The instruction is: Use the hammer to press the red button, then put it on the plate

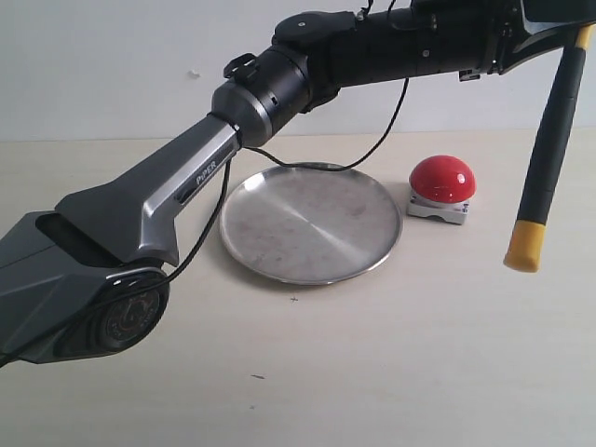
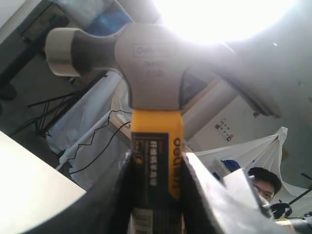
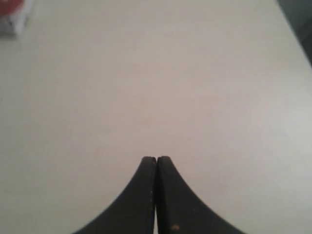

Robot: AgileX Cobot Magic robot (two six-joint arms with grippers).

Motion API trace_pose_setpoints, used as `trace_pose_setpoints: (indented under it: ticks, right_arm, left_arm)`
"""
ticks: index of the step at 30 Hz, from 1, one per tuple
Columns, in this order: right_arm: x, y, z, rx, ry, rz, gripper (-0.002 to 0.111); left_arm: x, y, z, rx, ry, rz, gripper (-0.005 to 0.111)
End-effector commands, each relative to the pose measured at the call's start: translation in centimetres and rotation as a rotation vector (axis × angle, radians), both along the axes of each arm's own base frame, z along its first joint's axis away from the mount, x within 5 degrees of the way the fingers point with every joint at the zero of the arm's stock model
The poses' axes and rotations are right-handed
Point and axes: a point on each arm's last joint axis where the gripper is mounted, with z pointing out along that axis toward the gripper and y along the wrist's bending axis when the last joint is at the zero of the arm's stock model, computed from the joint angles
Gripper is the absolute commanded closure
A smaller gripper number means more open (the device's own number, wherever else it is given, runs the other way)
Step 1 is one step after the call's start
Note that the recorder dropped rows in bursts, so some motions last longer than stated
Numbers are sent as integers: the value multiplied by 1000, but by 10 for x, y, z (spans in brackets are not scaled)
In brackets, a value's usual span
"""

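My left arm reaches across the exterior view to the upper right, where my left gripper (image 1: 545, 35) is shut on the hammer (image 1: 554, 130). The black handle hangs down, tilted, its yellow end in the air to the right of the red button (image 1: 442, 177). In the left wrist view the steel head (image 2: 156, 58) stands beyond my left gripper (image 2: 156, 165), whose jaws clamp the handle just below the yellow neck. The silver plate (image 1: 312, 223) lies left of the button with nothing on it. My right gripper (image 3: 156, 158) is shut on nothing above bare table, and the button (image 3: 9, 7) shows at a corner.
A black cable (image 1: 372, 140) droops from the left arm to the plate's far rim. The arm's grey base link (image 1: 84, 279) fills the exterior view's lower left. A pale wall runs behind the beige table (image 1: 372, 363).
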Motion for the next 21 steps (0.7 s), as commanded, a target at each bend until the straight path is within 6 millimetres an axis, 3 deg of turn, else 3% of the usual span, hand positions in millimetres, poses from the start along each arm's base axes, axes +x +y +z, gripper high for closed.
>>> trace_pose_setpoints:
  ticks: [1,5,7,12,17,21]
  right_arm:
    - [6,17,-5,168,74,115,108]
    - [10,42,-9,469,-252,158,108]
    - [11,48,-24,570,-316,157,105]
    - [18,50,-35,605,-269,164,66]
    - [14,56,-16,663,-317,201,60]
    - [14,58,-8,666,-306,236,47]
  left_arm:
    - [-4,5,22,-79,12,-13,107]
    - [-4,5,22,-79,16,-10,107]
    - [-4,5,22,-78,17,-16,107]
    - [-5,5,22,-77,17,-26,107]
    - [-3,5,22,-79,22,-5,107]
    - [-3,5,22,-79,23,-3,107]
